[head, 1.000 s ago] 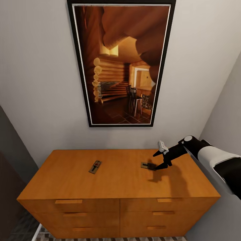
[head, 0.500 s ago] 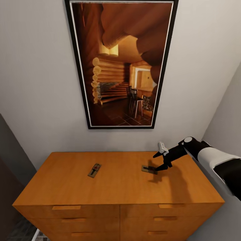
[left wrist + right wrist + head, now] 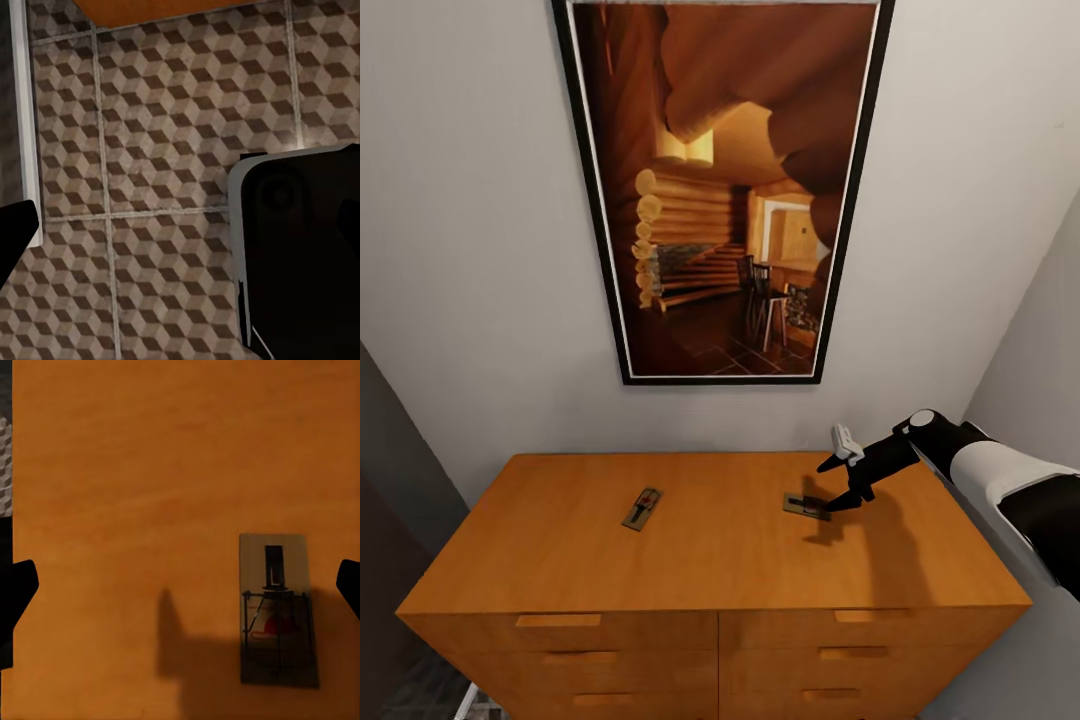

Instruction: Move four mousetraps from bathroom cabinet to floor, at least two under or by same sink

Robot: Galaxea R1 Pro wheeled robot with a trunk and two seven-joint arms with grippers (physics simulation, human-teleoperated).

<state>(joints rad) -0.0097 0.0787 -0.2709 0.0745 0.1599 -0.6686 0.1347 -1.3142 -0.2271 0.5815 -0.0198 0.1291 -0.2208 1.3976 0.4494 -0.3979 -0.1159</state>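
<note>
Two mousetraps lie on the flat top of the orange-brown cabinet [image 3: 710, 560]. One mousetrap [image 3: 643, 509] is left of centre. The other mousetrap [image 3: 803, 505] lies toward the right, a small board with dark wire and a red spot [image 3: 276, 611]. My right gripper [image 3: 825, 486] hovers open just above and right of it, its fingers spread wide [image 3: 180, 589] over the cabinet top [image 3: 150, 472]. A black fingertip [image 3: 15, 229] of my left gripper hangs over the cube-patterned bathroom floor [image 3: 165, 112], holding nothing.
A large framed picture [image 3: 720, 190] hangs on the wall behind the cabinet. Walls close in on both sides. In the left wrist view a dark rounded body [image 3: 300, 255] stands on the floor, near the cabinet's edge [image 3: 150, 9] and a pale strip [image 3: 21, 112].
The head camera shifted a little early on, so the whole picture moved. My right gripper and both mousetraps keep nearly the same places relative to each other.
</note>
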